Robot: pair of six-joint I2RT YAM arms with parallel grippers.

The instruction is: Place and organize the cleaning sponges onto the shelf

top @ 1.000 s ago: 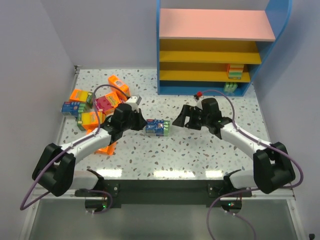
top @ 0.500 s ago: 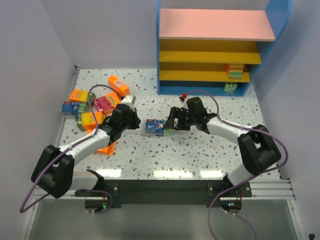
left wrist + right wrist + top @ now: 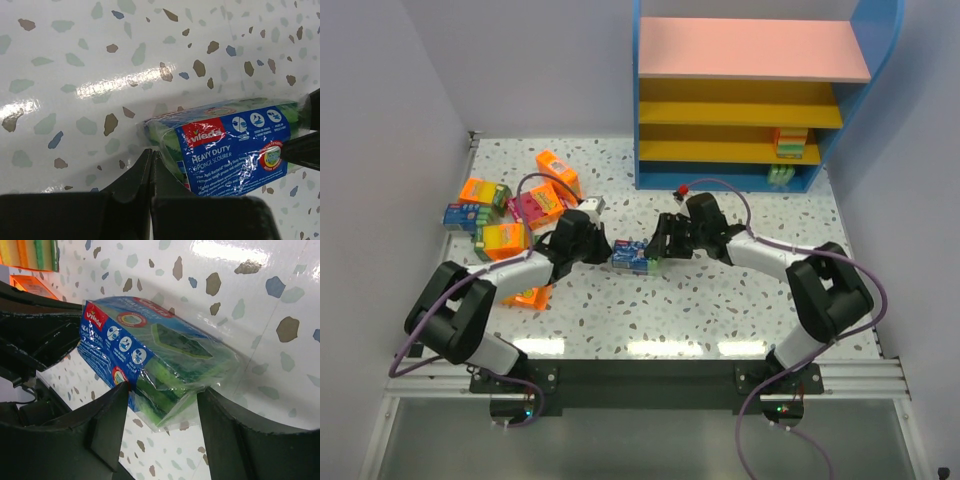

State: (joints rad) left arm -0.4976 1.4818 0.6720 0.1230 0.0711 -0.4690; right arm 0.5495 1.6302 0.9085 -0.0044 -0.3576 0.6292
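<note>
Presently, the blue sponge pack (image 3: pixel 632 255) lies on the speckled table (image 3: pixel 720 310), directly between the two sets of fingers, which face each other from either end.

Left gripper (image 3: pixel 605 250): in its wrist view the left gripper (image 3: pixel 151 160) has both fingers pressed together with no gap. The pack (image 3: pixel 235 147) begins right at their tips and extends away to the right of them. It cannot be determined whether a fold of clear wrapper is caught between the tips.

Right gripper (image 3: pixel 658 250): in its wrist view the right gripper (image 3: pixel 164 390) has its fingers parted, one on each side of the pack (image 3: pixel 145 355). One finger (image 3: pixel 107 425) meets the blue printed face; the other sits against the loose film at the green end. A firm hold cannot be confirmed.

Other stock: loose packs (image 3: pixel 502 238), orange, magenta and blue, are grouped behind and to the outer side of the left fingers, well apart from the tips.

The shelf (image 3: pixel 740 48) stands beyond the right fingers, well apart. A stack of packs (image 3: pixel 790 142) sits on its lower yellow tier, with a green item below it on the bottom level.
</note>
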